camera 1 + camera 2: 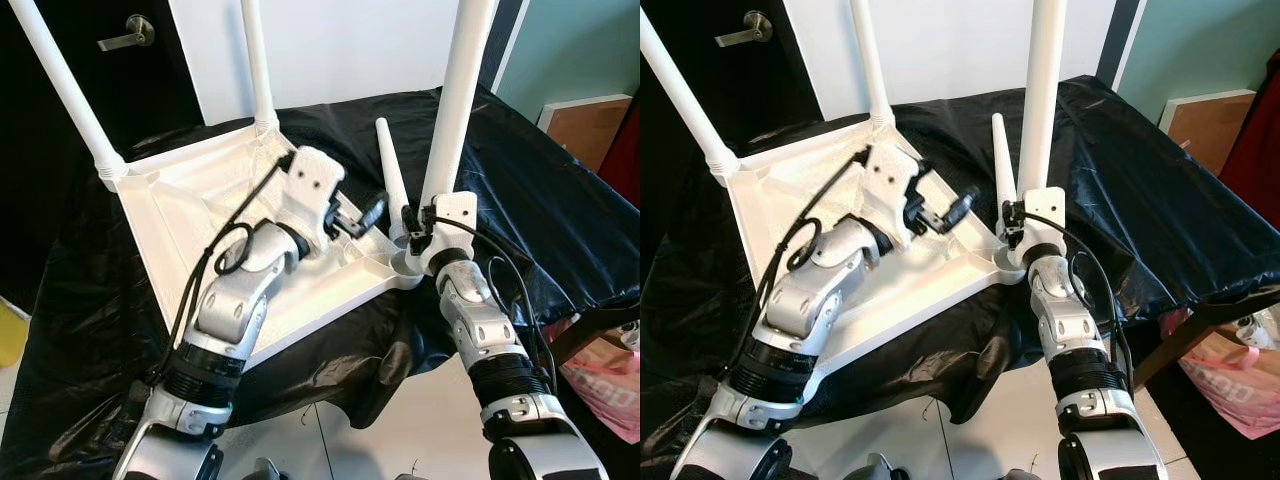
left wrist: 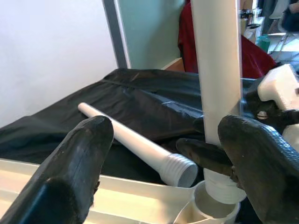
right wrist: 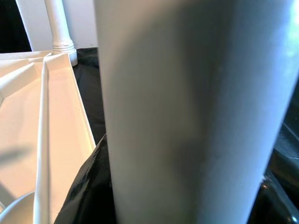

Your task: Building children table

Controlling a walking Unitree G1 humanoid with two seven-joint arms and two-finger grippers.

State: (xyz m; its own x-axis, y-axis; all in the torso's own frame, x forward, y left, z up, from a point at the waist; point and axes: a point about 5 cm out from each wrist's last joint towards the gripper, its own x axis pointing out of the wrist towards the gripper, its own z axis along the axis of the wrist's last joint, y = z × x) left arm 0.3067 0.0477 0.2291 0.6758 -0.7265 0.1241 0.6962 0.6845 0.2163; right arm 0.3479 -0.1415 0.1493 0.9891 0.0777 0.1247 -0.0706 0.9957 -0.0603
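The white children table top lies upside down on the desk, which is covered with black sheet, so its corner sockets look up and the legs can be put in from above; two legs at the far corners already stand in place. The right claw pinches the third leg near its lower end and holds it upright just over the edge of the near right socket, not yet in it, probably to screw it. The left claw hovers spread just beside this corner, near the loose fourth leg lying on the sheet.
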